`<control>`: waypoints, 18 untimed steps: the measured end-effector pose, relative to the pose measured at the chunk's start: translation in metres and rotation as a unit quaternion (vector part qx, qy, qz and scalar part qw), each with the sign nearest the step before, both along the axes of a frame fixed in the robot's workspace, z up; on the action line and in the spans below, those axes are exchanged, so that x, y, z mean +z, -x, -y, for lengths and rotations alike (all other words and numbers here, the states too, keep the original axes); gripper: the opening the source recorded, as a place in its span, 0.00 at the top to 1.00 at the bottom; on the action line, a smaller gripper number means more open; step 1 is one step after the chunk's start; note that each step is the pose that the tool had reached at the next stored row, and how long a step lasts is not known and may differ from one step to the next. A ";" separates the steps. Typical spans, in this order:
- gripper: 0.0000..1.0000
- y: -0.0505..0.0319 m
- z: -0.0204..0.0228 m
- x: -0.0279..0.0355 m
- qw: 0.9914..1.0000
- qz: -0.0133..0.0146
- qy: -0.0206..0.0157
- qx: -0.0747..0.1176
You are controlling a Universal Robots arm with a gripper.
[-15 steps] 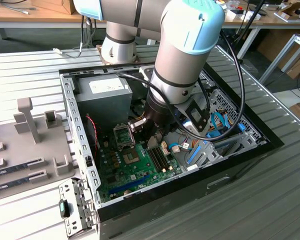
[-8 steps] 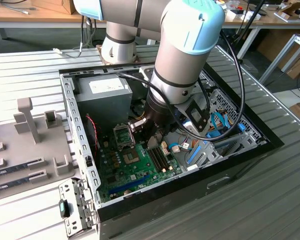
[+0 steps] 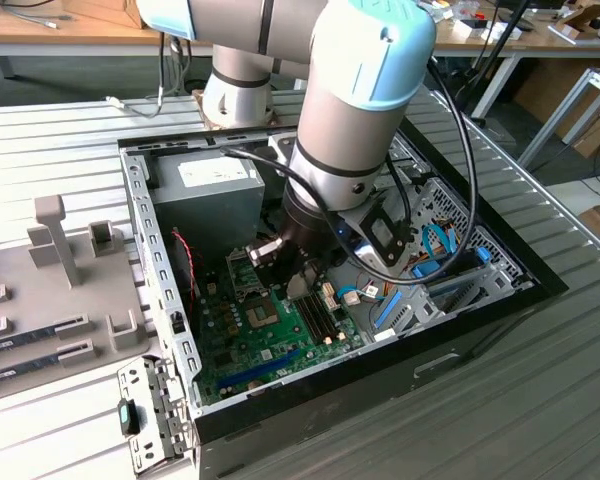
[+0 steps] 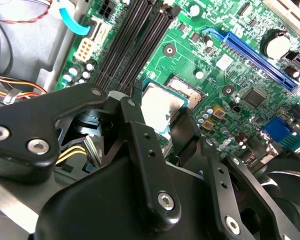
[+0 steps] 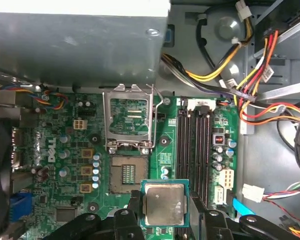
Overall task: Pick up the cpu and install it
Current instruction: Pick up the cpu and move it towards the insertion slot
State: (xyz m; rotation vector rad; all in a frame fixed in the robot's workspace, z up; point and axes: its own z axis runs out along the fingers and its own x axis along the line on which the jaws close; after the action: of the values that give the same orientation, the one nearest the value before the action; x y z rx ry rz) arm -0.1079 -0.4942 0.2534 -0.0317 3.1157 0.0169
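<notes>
You have the cpu [image 5: 163, 204] pinched flat between the gripper [image 5: 162, 207] fingers, hovering beside the open socket [image 5: 127, 172], its bracket [image 5: 129, 117] swung up.

The cpu [image 5: 163, 203] is a small flat square chip with a silvery-grey metal top and a thin green rim showing all around it. It hangs level and face up above the green motherboard [image 5: 165, 150], clear of the board rather than resting on it, with black fingers [image 5: 134, 202] pressed against two opposite edges. Relative to the open socket [image 5: 128, 172], it sits just beside the socket's near corner, not over the contact field, and close to the dark memory slots. In the second wrist view the cpu [image 4: 160, 106] catches bright glare on its lid.
</notes>
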 end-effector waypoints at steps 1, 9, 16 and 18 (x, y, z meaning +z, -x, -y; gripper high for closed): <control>0.53 0.0020 -0.0001 -0.0007 1.000 0.000 0.000 0.000; 0.53 0.0102 -0.0002 -0.0066 1.000 0.000 0.000 0.000; 0.53 0.0144 -0.0027 -0.0126 1.000 0.000 0.000 0.000; 0.53 0.0168 -0.0060 -0.0165 1.000 0.000 0.000 0.000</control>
State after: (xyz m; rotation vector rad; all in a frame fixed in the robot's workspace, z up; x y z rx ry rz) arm -0.1248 -0.4882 0.2369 -0.0316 3.1157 0.0168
